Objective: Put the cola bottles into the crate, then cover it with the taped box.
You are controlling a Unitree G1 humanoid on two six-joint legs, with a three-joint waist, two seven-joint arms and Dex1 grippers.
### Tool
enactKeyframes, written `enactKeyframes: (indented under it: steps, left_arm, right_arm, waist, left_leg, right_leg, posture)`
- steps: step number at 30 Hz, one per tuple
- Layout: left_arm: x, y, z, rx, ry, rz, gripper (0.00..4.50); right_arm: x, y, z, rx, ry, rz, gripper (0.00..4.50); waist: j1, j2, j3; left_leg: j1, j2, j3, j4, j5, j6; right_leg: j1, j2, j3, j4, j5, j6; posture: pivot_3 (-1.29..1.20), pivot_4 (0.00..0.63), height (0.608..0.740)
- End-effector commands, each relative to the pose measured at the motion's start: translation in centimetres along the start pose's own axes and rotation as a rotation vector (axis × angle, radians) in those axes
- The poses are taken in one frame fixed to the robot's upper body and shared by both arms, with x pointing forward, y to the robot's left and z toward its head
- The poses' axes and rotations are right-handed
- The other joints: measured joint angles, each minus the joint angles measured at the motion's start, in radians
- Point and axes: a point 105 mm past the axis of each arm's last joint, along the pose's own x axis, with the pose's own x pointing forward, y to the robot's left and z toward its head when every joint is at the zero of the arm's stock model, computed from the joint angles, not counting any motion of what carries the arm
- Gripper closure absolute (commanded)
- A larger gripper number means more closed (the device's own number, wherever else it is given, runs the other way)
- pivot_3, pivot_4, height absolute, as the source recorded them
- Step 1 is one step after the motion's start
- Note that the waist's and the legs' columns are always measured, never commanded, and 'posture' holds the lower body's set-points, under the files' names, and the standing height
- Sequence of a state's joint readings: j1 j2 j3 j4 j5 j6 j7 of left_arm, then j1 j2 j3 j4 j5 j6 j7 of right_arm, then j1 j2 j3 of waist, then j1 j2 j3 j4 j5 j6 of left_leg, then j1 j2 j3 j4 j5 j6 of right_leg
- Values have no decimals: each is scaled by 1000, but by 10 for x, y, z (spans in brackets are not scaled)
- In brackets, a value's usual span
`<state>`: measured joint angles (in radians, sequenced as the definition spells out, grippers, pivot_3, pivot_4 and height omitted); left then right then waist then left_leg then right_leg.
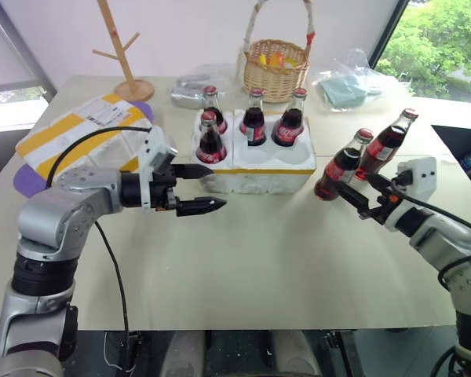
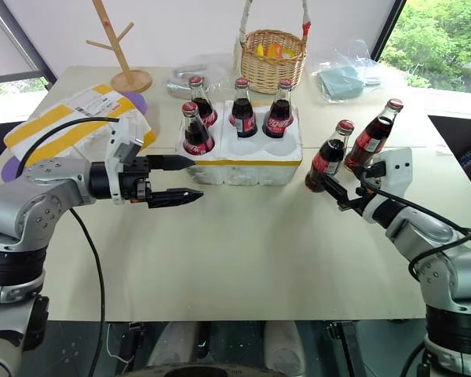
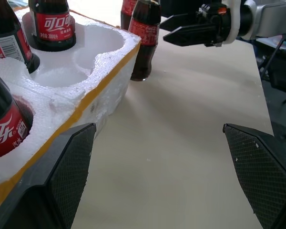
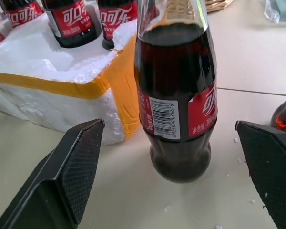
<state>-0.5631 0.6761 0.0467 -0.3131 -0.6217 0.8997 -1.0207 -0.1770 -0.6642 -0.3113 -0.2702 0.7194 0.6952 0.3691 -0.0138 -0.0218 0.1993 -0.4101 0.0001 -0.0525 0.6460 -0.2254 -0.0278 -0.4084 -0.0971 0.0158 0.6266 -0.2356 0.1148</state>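
Note:
The white foam crate point(image 1: 259, 166) with a yellow band stands mid-table and holds several cola bottles point(image 1: 253, 119). Two more cola bottles point(image 1: 341, 166) point(image 1: 386, 145) stand on the table to its right. My right gripper point(image 1: 361, 190) is open just in front of the nearer one, and that bottle point(image 4: 176, 95) stands between its fingers point(image 4: 71, 162) without touching them. My left gripper point(image 1: 217, 185) is open, points right and hovers at the crate's front left corner point(image 3: 86, 90), holding nothing. The taped box point(image 1: 82, 129) lies at the table's left.
A wicker basket point(image 1: 275, 67) stands behind the crate, with a wooden peg stand point(image 1: 124, 59) to the left of it. Plastic bags point(image 1: 349, 82) point(image 1: 190, 90) lie at the back. A purple mat point(image 1: 27, 179) shows under the box.

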Motion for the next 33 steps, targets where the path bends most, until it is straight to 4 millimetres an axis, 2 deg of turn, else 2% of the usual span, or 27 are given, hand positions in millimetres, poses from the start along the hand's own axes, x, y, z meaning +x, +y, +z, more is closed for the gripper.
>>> enactKeyframes:
  steps: [1, 15, 18, 20, 23, 25, 27, 33]
  left_arm:
    - [2, -7, 11, 72, -14, -19, 33]
    - [1, -5, 14, 87, -21, -6, 33]
    - [3, -4, 14, 91, -22, -5, 0]
    - [3, -4, 13, 93, -22, -2, 0]
    - [2, -3, 13, 92, -24, 2, 0]
    - [3, -3, 12, 92, -25, 3, 0]
    - [3, -2, 12, 91, -25, 3, 0]
    - [4, -2, 11, 93, -29, 4, 0]
  right_arm:
    - [9, -1, 16, -35, -62, 6, 0]
    - [45, -12, 10, 27, -71, 4, 0]
    - [50, -15, 13, 72, -100, -4, 859]
    - [49, -13, 17, 83, -118, 14, 1695]
    - [45, -12, 21, 80, -128, 21, 1680]
    - [41, -13, 29, 68, -151, 15, 1680]
    - [37, -11, 46, 44, -192, 17, 1680]
    - [28, 22, 111, -45, -338, 128, 1680]
  waist:
    - [0, 0, 0]
    - [0, 0, 0]
    - [-2, 0, 0]
    - [-1, 1, 0]
    - [-3, 1, 0]
    - [-2, 1, 1]
    - [-2, 3, 2]
    - [-7, 11, 7]
  left_leg:
    - [0, 0, 0, 0, 0, 0]
    - [0, 0, 0, 0, 0, 0]
    - [0, 0, 0, 0, 0, 0]
    - [0, 0, 0, 0, 0, 0]
    - [0, 0, 0, 0, 0, 0]
    - [0, 0, 0, -1, 0, 0]
    - [0, 0, 0, -1, 0, 0]
    - [-1, 0, 1, -1, 0, 0]
  right_leg:
    - [0, 0, 0, 0, 0, 0]
    - [0, 0, 0, 0, 0, 0]
    - [0, 0, 0, 0, 0, 0]
    - [0, 0, 0, 0, 0, 0]
    - [0, 0, 0, 0, 0, 0]
    - [-1, 0, 0, 0, 0, 0]
    - [-1, 0, 0, 0, 0, 0]
    - [-3, 0, 1, 1, 0, 1]
  posture:
    - [0, 150, 739]
    - [0, 150, 739]
    - [0, 150, 739]
    - [0, 150, 739]
    - [0, 150, 739]
    - [0, 150, 739]
    - [0, 150, 739]
    - [0, 150, 739]
